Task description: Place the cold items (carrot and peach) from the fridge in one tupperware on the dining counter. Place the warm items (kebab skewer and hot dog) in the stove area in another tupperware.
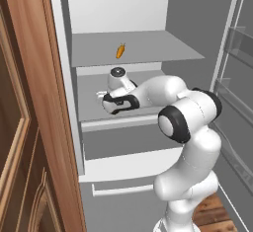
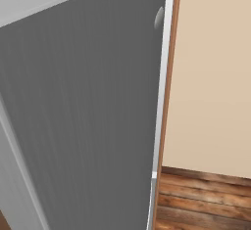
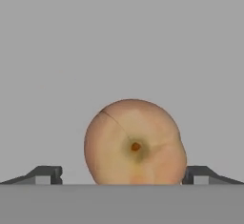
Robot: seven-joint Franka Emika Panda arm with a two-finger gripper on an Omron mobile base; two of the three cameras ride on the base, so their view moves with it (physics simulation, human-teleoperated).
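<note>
Grey fridge walls (image 3: 122,37) are surrounding the gripper (image 3: 122,174), which is standing wide open in the hand view, one dark fingertip (image 3: 45,174) sitting at each side of the peach (image 3: 135,142). The peach is lying between the tips, close to the right one, and whether either tip is touching it cannot be told. Its stem dimple is facing the camera.

From the left base view, the white arm (image 1: 190,127) is reaching into the open fridge, with its hand over the middle shelf (image 1: 94,102); the peach itself is hidden behind the hand there. One shelf higher, the carrot (image 1: 120,51) is lying on the upper shelf (image 1: 148,48), well apart from the hand. A wooden cabinet (image 1: 29,127) is standing just left of the fridge.

From the right base view, the grey fridge door (image 2: 83,106) is blocking most of the scene, with a beige wall (image 2: 215,77) and wooden floor (image 2: 206,199) beside it.
</note>
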